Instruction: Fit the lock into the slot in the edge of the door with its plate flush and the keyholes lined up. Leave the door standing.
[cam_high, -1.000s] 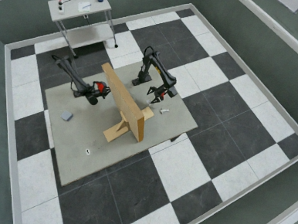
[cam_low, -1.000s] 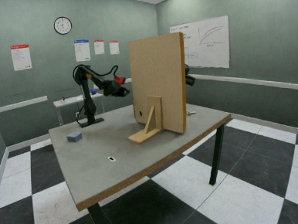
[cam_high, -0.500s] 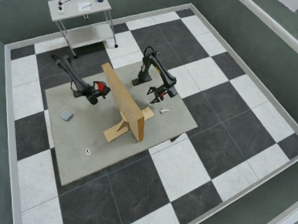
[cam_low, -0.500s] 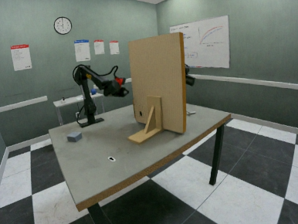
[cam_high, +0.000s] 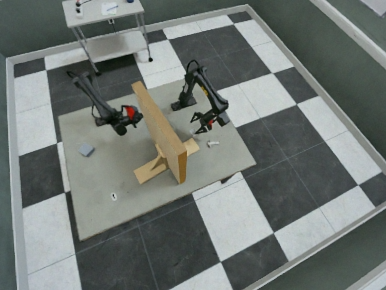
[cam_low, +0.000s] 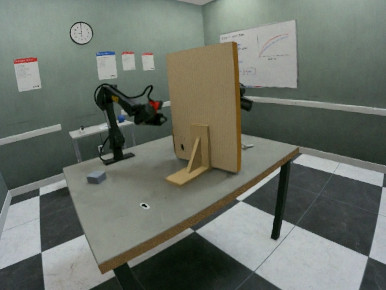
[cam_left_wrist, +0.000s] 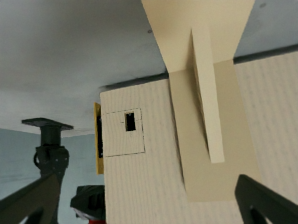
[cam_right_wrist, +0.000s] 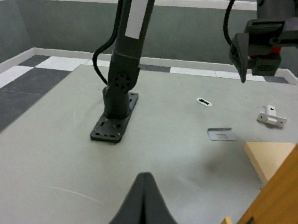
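No legible text; print on 4 wall posters (cam_low: 26, 75), whiteboard (cam_low: 277, 60), clock dial (cam_low: 81, 33) too small.
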